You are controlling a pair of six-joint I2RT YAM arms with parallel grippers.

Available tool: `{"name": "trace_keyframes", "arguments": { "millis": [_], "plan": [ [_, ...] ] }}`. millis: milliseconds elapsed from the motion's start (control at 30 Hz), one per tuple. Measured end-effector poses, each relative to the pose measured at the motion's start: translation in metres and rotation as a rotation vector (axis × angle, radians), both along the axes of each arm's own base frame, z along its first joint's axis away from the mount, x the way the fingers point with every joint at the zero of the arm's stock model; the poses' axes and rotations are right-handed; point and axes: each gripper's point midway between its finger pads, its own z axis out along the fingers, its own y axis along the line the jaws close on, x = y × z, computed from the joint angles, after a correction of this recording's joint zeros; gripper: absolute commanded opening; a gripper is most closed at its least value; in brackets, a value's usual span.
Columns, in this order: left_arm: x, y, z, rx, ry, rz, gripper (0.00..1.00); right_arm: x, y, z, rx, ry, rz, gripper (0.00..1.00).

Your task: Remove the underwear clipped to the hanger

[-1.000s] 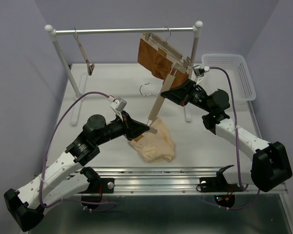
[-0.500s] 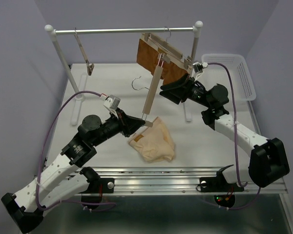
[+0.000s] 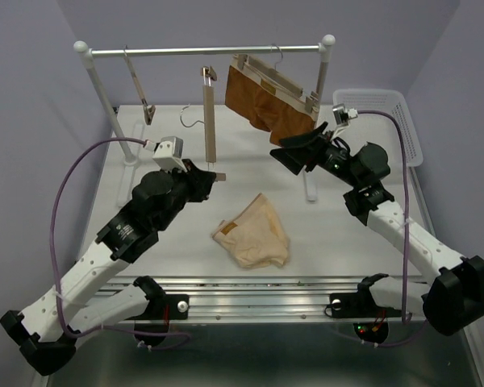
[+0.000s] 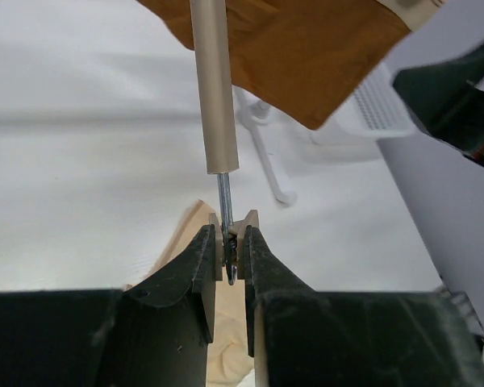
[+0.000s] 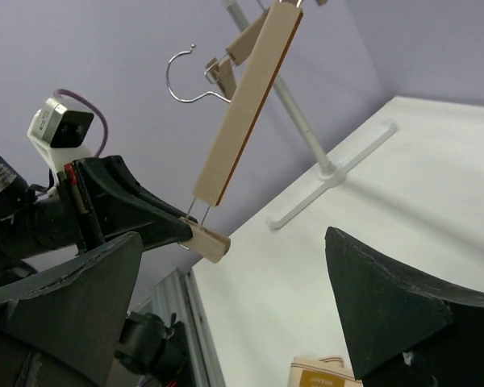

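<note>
Half a second ago the slim light-wood bar hanger (image 3: 209, 113) leaned with its lower end just over the pale cream fabric briefs (image 3: 254, 235), close beside the right gripper (image 3: 284, 151). Now it stands nearly upright, carried left and farther back, well apart from both. The briefs lie crumpled on the white table (image 3: 250, 181), toward the near edge, free of the hanger and where they lay before. The left gripper (image 3: 213, 174) is clenched on the hanger's lower end. The right gripper's jaws are spread wide, grasping nothing, just below the rust-brown underwear (image 3: 262, 97) hanging from the silver rail (image 3: 194, 51).

The top view leaves the grasp too small to read. The left wrist view shows the fingers (image 4: 200, 262) pinching a small pale clip (image 4: 250, 222), probably wooden, on a wire stem under the bar. The right wrist view shows the silver wire hook (image 5: 185, 76) clearly, and a label on the briefs' waistband.
</note>
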Motion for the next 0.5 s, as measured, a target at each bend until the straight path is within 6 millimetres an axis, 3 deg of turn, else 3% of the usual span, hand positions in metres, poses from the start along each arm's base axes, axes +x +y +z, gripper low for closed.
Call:
{"name": "trace_keyframes", "arguments": {
  "millis": [133, 167, 333, 500],
  "plan": [
    [0.036, 0.004, 0.006, 0.088, 0.042, 0.151, 0.00, 0.000, -0.014, 0.004, -0.014, -0.030, -0.093, 1.00],
    [0.046, 0.004, 0.022, 0.090, 0.030, 0.190, 0.00, 0.001, -0.016, 0.002, -0.020, -0.027, -0.111, 1.00],
    [0.096, -0.011, 0.002, 0.237, 0.098, 0.316, 0.00, 0.008, -0.024, -0.020, -0.064, 0.016, -0.180, 1.00],
    [0.110, -0.006, -0.007, 0.340, 0.111, 0.371, 0.00, 0.006, -0.033, -0.022, -0.083, 0.015, -0.229, 1.00]
  ]
}}
